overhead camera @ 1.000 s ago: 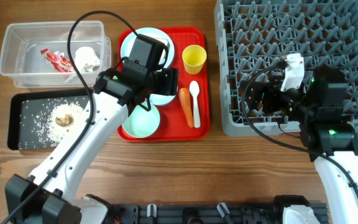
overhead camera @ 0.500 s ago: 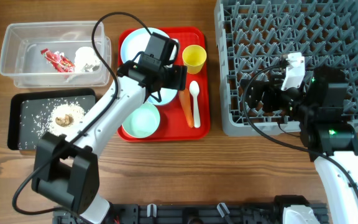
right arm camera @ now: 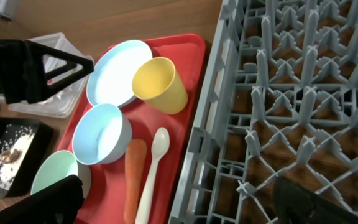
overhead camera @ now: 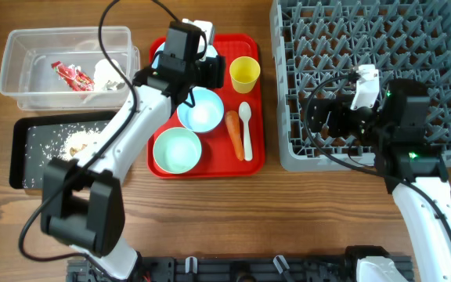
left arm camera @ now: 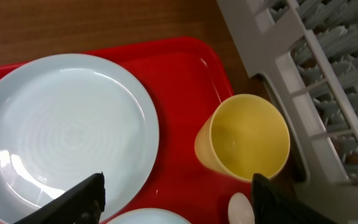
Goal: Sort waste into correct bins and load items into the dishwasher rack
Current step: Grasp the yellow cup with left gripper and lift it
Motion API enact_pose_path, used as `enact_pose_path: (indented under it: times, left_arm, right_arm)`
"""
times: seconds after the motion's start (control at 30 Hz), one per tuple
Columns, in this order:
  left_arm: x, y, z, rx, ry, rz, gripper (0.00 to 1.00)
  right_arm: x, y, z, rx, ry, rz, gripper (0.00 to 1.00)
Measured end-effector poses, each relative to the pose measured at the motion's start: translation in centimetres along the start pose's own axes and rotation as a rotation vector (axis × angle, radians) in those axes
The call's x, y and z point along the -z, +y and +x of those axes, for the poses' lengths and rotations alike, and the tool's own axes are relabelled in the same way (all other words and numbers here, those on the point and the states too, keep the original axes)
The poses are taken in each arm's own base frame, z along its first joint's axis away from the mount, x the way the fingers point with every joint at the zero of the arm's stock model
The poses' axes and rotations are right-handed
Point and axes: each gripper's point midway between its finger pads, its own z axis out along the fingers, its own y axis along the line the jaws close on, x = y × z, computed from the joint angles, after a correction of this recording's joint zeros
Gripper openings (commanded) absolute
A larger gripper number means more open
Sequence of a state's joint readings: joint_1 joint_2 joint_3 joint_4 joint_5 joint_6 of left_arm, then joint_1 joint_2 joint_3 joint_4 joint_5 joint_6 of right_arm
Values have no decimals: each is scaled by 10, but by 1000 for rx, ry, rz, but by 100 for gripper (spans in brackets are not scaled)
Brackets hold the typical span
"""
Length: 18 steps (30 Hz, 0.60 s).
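Overhead view: the red tray is taken as the reference. On it stand a yellow cup at the far right corner, a blue bowl at the middle and a green bowl at the near left. A carrot and a white spoon lie side by side along the right edge. A plate sits at the far left, largely covered by the left arm. The left gripper hangs over the red tray's far half, between plate and cup. Left of the red tray, a clear tub holds a wrapper and a tissue. Nearer the robot, a black tray holds rice and a brown lump. Right of the red tray stands the grey rack, with no dishes seen in it. The right gripper hangs over the rack's side nearest the red tray. Left wrist view: the fingers stand apart with nothing between them, above the plate and the upright cup (contact with either cannot be told). Right wrist view: the fingers are spread wide and hold nothing, above the rack's edge beside the red tray.
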<state>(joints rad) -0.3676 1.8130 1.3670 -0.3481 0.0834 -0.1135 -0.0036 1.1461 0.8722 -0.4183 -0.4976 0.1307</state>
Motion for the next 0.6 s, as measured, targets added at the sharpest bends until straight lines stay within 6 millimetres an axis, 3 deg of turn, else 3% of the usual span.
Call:
enact_pose_path:
  times: [0.3, 0.6]
  left_arm:
    - [-51, -6, 8, 12, 9, 68, 72]
    - [-58, -22, 11, 9, 30, 125, 66]
  right_arm:
    - [-1, -1, 1, -17, 3, 0, 100]
    - [-1, -1, 1, -17, 3, 0, 100]
